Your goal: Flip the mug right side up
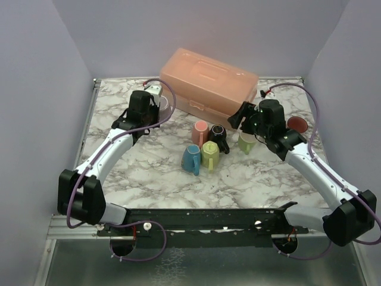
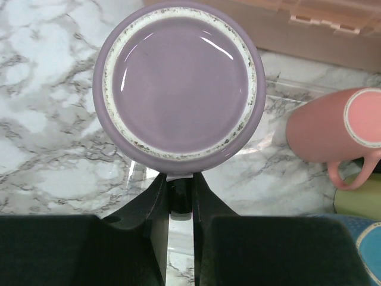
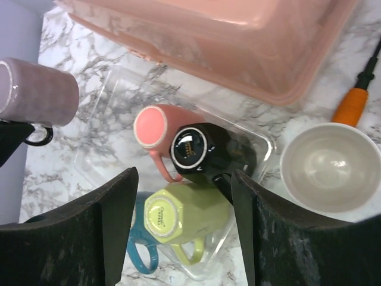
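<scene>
A lavender mug (image 2: 178, 83) shows its unglazed-ringed base to the left wrist camera. My left gripper (image 2: 178, 179) is shut on its handle, at the far left of the table (image 1: 153, 102). The same mug shows at the left edge of the right wrist view (image 3: 38, 92). My right gripper (image 3: 184, 220) is open and empty, above a group of mugs standing base up: pink (image 3: 152, 126), black (image 3: 190, 149), lime (image 3: 178, 217) and blue (image 3: 140, 250). In the top view the right gripper (image 1: 243, 119) is right of that group.
The base-up mugs sit on a clear plastic tray (image 3: 265, 140). An upright pale green mug (image 3: 330, 167) stands to their right. A pink plastic toolbox (image 1: 208, 83) lies at the back, an orange-handled screwdriver (image 3: 352, 106) beside it, and a red mug (image 1: 296, 124) at the far right.
</scene>
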Available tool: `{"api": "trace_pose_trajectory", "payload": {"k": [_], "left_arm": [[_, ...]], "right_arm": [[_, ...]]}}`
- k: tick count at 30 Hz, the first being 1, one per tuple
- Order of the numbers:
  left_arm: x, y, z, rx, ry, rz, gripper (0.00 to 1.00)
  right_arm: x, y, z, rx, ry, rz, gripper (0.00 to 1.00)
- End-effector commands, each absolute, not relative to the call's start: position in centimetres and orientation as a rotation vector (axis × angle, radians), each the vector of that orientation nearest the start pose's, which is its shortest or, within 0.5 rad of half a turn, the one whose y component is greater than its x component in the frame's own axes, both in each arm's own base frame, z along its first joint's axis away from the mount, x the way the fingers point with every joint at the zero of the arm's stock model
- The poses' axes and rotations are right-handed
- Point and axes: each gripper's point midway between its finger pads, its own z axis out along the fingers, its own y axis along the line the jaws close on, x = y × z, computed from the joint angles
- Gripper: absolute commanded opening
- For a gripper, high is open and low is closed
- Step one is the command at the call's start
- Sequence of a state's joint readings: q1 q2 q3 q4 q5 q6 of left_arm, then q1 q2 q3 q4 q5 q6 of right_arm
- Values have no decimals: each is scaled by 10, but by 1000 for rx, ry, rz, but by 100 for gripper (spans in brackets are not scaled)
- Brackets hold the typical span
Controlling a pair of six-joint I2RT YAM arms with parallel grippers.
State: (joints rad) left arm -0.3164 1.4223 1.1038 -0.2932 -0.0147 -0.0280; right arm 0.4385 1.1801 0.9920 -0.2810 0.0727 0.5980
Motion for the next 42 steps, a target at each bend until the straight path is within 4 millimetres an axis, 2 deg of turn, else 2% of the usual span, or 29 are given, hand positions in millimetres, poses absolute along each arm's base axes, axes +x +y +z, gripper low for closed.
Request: {"api": "trace_pose_trajectory", "payload": {"k": [1, 4, 7, 10, 12, 15, 17, 21, 26, 33, 38, 42], "left_arm": [[403, -111, 248, 207, 1960, -104, 0], [402, -111, 284, 168, 1872, -129, 0], [398, -123, 322, 174, 1773, -226, 0], [390, -146, 360, 227, 1670, -376, 0], [383, -159, 386, 256, 1595, -472, 0], [368, -179, 421, 302, 1490, -619, 0], [355, -196, 444, 359, 1411, -742, 0], [329, -226, 476, 451, 1300, -981, 0], [303, -254, 508, 496, 1184, -1158, 0], [271, -294, 531, 582, 1088, -1290, 0], [259, -304, 541, 611, 1043, -1345, 0], [253, -308, 544, 611, 1023, -1380, 0]], "right_arm": [[350, 197, 261, 141, 2012, 719, 68], [352, 207, 278, 99, 1967, 781, 68], [350, 220, 294, 33, 1908, 869, 72], [339, 241, 313, -90, 1839, 1007, 79], [331, 256, 333, -185, 1754, 1118, 86], [320, 272, 349, -271, 1677, 1254, 92], [312, 278, 360, -313, 1613, 1320, 93], [305, 282, 371, -362, 1523, 1372, 93], [299, 281, 383, -372, 1441, 1408, 93], [287, 274, 415, -390, 1207, 1424, 92], [275, 271, 440, -409, 1065, 1469, 91], [266, 267, 455, -399, 994, 1522, 86]]}}
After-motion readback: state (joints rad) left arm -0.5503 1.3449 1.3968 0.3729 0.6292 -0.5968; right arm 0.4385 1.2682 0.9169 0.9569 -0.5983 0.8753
